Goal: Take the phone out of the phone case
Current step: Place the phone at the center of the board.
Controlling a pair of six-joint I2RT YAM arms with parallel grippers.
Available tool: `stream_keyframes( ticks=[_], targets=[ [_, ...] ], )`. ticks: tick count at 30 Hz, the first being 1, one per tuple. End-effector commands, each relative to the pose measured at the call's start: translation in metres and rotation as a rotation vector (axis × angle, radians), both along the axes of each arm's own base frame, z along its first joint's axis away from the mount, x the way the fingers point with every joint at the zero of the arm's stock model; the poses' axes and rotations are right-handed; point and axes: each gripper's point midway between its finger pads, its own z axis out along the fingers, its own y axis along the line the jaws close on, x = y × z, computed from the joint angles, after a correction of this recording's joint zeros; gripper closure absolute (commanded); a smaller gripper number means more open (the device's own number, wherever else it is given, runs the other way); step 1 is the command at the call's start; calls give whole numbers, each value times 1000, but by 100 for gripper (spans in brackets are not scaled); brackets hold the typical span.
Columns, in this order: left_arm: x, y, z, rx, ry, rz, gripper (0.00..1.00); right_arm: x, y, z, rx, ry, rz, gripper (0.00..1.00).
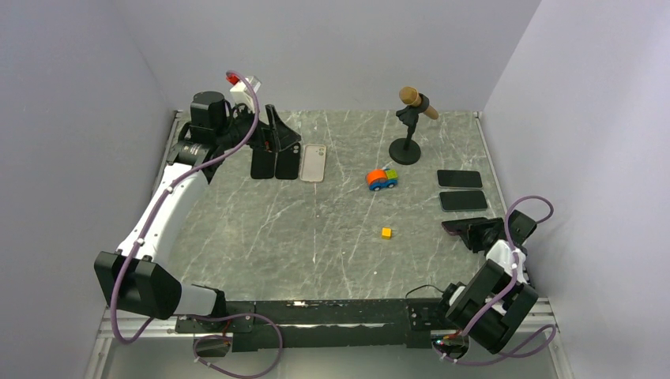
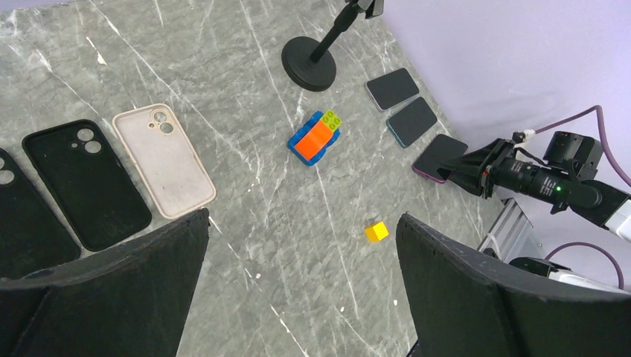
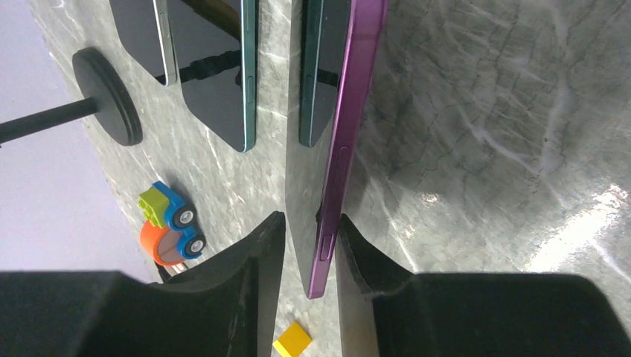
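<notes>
My right gripper (image 1: 468,229) (image 3: 306,219) is partly open around the end of a purple-edged phone (image 3: 338,149) near the right table edge. Its dark screen mirrors the table. The phone also shows in the top view (image 1: 453,227) and in the left wrist view (image 2: 437,157). Two more phones (image 1: 460,178) (image 1: 464,200) lie flat just beyond it. At the far left lie three empty cases: two black ones (image 2: 85,182) (image 1: 263,163) and a beige one (image 1: 314,163) (image 2: 162,160). My left gripper (image 1: 280,146) (image 2: 303,223) hangs open and empty above the table beside the cases.
A black microphone stand (image 1: 405,148) stands at the back. A small toy car (image 1: 382,179) (image 2: 316,137) and a yellow cube (image 1: 385,233) (image 2: 376,231) lie mid-table. Walls close in the left, back and right sides.
</notes>
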Motion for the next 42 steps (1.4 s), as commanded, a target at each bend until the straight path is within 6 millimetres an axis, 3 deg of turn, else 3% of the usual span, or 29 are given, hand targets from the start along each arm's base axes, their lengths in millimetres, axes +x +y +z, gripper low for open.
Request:
stream_keyframes(
  ticks=[1,8,12,20,30,34,40,42],
  targets=[
    [-1,-2,14,-25,-48,-19,1,1,-10,2,-51,-11,-12,65],
    [-2,-1,16,-31,-52,-21,1,6,-12,3,-29,-52,-39,90],
    [-2,-1,16,-33,-49,-21,1,8,-18,5,-42,-65,-74,93],
    [-1,0,16,-49,-41,-22,1,2,-26,-8,-45,-31,-131,100],
    [-1,2,16,-67,-34,-24,1,-2,-41,-12,-90,1,-201,99],
    [-1,2,17,-72,-36,-25,1,0,-41,-11,-110,10,-154,81],
    [-2,2,19,-82,-35,-30,0,-15,-31,-1,-126,77,-75,32],
    [-2,2,19,-86,-34,-28,1,-23,-30,8,-152,92,-79,23]
  ],
)
